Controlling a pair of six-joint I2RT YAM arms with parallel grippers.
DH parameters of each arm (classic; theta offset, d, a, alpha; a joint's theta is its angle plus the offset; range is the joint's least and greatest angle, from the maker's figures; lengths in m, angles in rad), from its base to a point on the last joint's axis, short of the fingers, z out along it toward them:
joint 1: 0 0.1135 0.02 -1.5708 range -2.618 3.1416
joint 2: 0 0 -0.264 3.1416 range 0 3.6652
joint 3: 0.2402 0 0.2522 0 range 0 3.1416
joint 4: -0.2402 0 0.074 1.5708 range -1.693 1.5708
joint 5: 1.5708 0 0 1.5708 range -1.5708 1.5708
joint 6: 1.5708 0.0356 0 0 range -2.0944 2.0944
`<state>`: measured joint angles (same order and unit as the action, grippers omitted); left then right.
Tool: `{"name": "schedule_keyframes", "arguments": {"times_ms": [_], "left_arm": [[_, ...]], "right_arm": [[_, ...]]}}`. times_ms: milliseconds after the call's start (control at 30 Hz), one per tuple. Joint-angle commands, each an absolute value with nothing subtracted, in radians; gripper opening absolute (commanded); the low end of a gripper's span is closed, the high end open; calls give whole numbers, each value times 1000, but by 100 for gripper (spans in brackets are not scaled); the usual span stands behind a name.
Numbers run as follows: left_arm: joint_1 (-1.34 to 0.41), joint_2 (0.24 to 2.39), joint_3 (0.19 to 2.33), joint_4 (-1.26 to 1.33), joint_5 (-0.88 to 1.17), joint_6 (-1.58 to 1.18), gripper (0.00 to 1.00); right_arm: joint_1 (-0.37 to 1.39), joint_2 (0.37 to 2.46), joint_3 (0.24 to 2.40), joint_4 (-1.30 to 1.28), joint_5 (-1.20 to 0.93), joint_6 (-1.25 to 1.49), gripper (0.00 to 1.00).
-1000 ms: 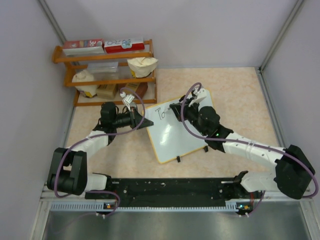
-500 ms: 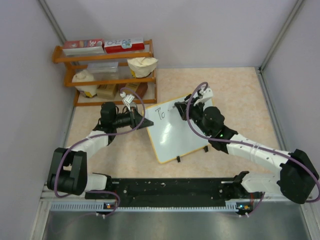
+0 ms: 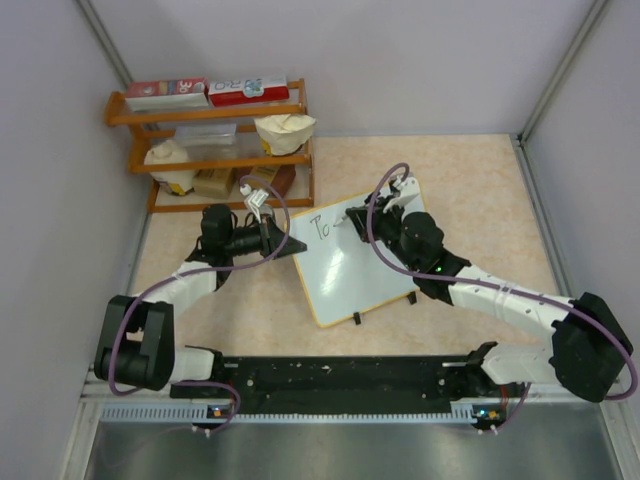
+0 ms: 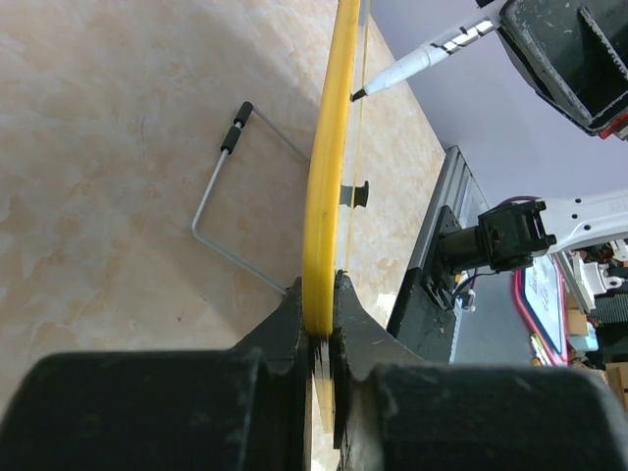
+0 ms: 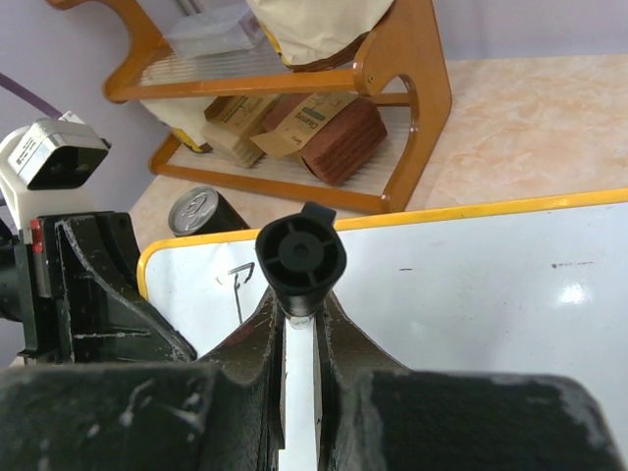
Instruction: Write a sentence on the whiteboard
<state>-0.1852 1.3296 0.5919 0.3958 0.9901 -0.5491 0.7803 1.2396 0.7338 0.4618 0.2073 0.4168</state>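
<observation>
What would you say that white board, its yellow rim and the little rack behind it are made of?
The whiteboard: a smooth, glossy white sheet, likely coated, since glare spots show on it. Its rim: bright yellow and smooth, probably plastic. The rack: orange-brown wood with a varnished look, going by its warm tone and rounded edges.

marker (image 4: 422,61) swung right along the whiteboard (image 3: 350,275) top, then back left beside the sentence (image 3: 322,227)

wooden shelf rack (image 3: 215,140), lilac walls (image 3: 420,60)
</observation>
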Motion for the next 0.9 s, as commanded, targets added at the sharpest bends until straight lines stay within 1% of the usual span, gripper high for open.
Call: {"name": "schedule_keyframes", "arguments": {"times_ms": [0,267,467,867], "left_arm": [[-195,1335,572,380,946,-416,0],[-195,1338,574,382,945,-417,0],[-196,1338,571,383,945,-416,0],[-196,1333,574,374,945,-411,0]], "right_arm": [[770,1255,739,459,161,425,0],[772,1239,696,445,156,431,0],[772,1224,684,433,196,436,0],[764,1216,750,397,262,419,0]]}}
